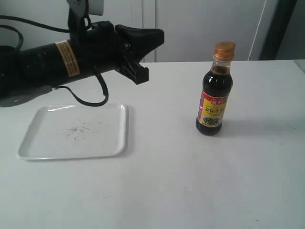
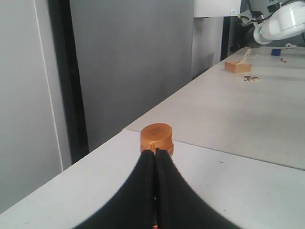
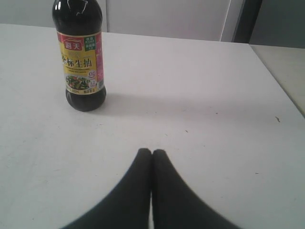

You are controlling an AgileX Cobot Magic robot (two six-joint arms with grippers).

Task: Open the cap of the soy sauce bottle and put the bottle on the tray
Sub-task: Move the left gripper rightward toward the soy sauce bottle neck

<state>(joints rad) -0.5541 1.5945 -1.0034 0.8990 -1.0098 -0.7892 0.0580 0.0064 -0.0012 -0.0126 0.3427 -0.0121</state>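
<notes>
The soy sauce bottle [image 1: 215, 90] stands upright on the white desk [image 1: 190, 181], right of centre in the exterior view, its red, yellow and green label facing the camera. The cap [image 1: 224, 50], orange-brown, sits closed on the narrow neck. Nothing touches the bottle.

The tray [image 1: 28, 143] lies flat at the lower left of that frame, well apart from the bottle, with faint dark specks in its middle and nothing on it.

My left tool [image 1: 143, 45] hangs in the air at the upper left of the exterior view, above the tray's far edge, its black arm reaching in from the left border and its tip aimed toward the bottle. In the left wrist view its two fingers [image 2: 138, 200] press together, clenched on nothing, and the cap [image 2: 156, 138] shows just beyond their tips.

My right tool [image 3: 152, 153] is outside the exterior frame. In the right wrist view its fingers [image 3: 167, 195] are likewise pressed together and hold nothing, low over bare desk [image 3: 228, 119]; the bottle [image 3: 81, 57] stands in that picture's upper left, clear of the tool.
</notes>
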